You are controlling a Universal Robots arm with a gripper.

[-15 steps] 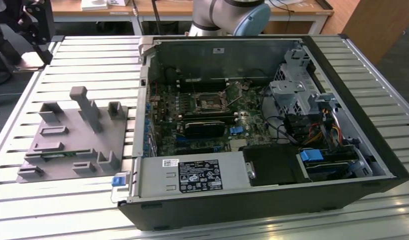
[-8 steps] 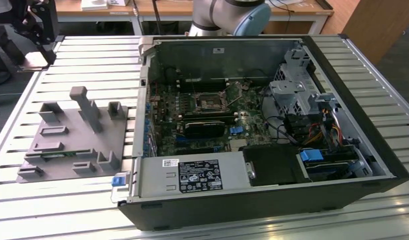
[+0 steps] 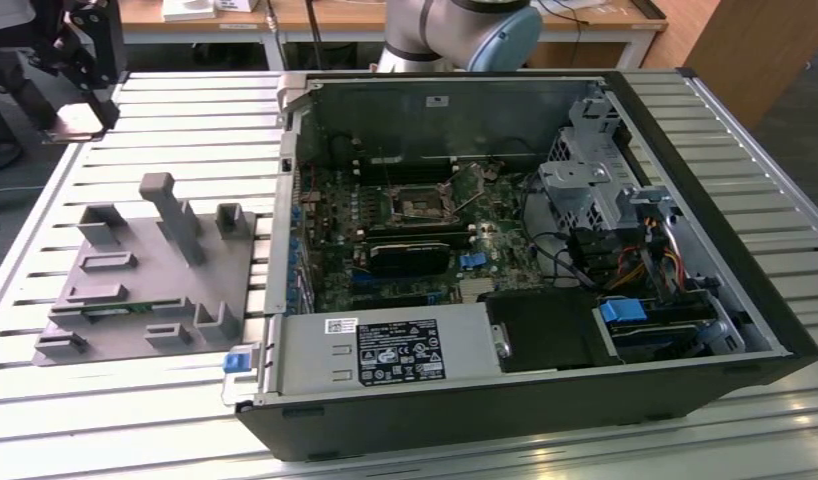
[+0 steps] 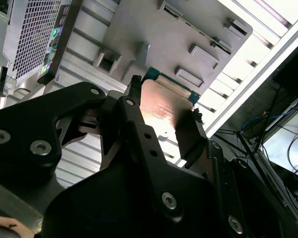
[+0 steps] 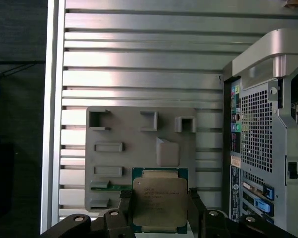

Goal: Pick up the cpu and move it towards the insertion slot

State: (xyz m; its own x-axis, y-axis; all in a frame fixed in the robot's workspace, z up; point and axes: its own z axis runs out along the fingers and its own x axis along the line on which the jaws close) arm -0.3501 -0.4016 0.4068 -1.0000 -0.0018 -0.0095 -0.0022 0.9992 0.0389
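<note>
The tool [image 5: 159, 197] is pinching the cpu [image 5: 158, 210] by two opposite edges, its dark fingers [image 5: 123, 201] closed against the green rim with the pale silver top facing the first wrist camera. The chip hangs in the air above the grey plastic block [image 5: 139, 144] and touches nothing else. In the exterior view the arm's end sits at the upper left, over the ribbed counter [image 3: 182, 110]. The insertion slot [image 3: 419, 203] lies well apart from it, inside the open computer case [image 3: 516, 420] near the frame's middle. The grip looks narrow, on thin edges only, so a jolt could let the chip tilt or slide out. The case wall stands between chip and slot, so a low path could knock a corner against it.
</note>
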